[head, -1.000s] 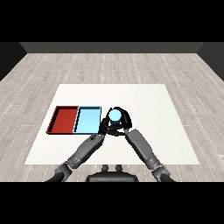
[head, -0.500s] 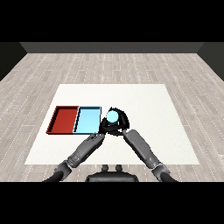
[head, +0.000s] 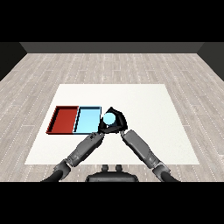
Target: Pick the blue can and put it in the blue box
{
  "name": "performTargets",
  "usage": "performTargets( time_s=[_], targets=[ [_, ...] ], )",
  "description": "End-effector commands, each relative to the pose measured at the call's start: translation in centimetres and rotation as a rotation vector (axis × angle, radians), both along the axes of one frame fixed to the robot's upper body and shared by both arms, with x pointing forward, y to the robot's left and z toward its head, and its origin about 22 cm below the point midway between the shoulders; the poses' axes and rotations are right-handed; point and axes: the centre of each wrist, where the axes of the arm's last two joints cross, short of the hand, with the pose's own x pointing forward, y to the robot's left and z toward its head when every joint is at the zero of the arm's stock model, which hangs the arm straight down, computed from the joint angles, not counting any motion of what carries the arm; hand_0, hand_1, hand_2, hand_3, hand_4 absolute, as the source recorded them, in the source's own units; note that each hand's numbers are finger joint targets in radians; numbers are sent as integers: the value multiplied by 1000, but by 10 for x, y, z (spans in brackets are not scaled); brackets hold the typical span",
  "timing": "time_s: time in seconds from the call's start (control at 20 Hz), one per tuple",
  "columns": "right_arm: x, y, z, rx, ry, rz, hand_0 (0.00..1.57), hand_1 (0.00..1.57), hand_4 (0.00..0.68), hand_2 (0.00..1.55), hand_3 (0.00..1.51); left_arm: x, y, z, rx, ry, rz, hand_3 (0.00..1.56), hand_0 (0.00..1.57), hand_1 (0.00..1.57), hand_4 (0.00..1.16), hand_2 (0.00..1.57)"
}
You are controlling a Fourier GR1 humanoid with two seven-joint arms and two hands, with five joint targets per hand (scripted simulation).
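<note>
The blue can (head: pixel 109 118) shows its round light-blue top just right of the light blue tray (head: pixel 87 120). My right hand (head: pixel 119 122) is curled round the can, holding it close to the tray's right edge. My left hand (head: pixel 103 127) is mostly hidden behind the can and the right hand, close below the tray's right corner. The can's lower body is covered by my hands.
A red tray (head: pixel 64 119) lies directly left of the light blue tray, touching it. Both trays hold nothing. The white table (head: pixel 144 105) spreads wide to the right and behind my hands, on a wooden floor.
My right hand has carried the can slightly left, nearer the light blue tray's right edge. The left forearm has barely shifted.
</note>
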Motion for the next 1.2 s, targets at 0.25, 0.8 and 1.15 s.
performTargets(
  time_s=[0.25, 0.8, 1.15],
  targets=[
    [-11, 15, 11, 40, 16, 40, 1417, 1417, 527, 1455, 1370, 11, -18, 9, 52, 43, 71, 1458, 1571, 1571, 1129, 1555],
    [-2, -1, 5, -32, 16, -15, 0, 0, 0, 0, 0, 5, -12, 6, 71, -5, 111, 1466, 1571, 1571, 1138, 1559],
    [-4, -6, -5, -56, 28, -24, 0, 0, 0, 0, 0, 10, -18, 7, 78, -7, 104, 1477, 1571, 1571, 1142, 1568]
  ],
)
